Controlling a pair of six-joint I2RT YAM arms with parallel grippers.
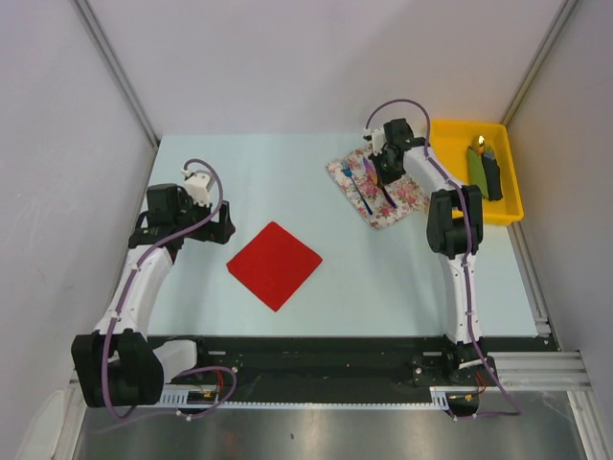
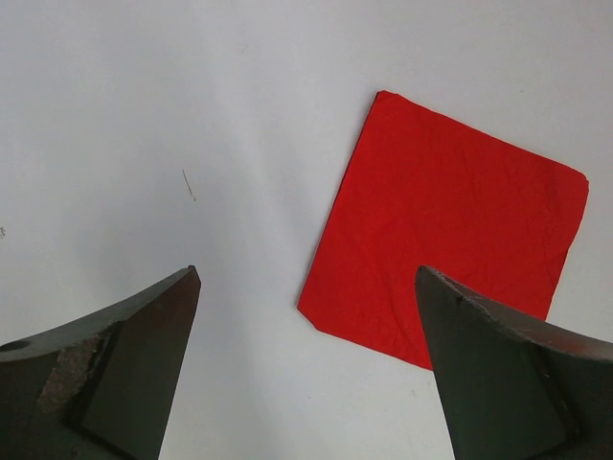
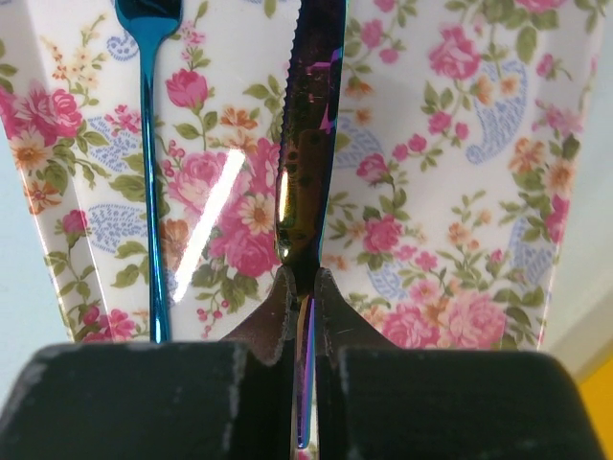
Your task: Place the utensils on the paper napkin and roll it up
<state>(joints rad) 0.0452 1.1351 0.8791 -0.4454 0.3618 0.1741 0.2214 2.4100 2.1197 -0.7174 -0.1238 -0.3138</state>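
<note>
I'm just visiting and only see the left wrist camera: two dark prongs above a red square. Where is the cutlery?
Observer: On a floral cloth at the far right of the table, apart from the napkin.
Visitor: Is anything touching it?
Observer: Yes, the right pincer is shut on a purple knife.
Visitor: Any other pieces?
Observer: A blue one lies beside the knife on the cloth, untouched.
</note>
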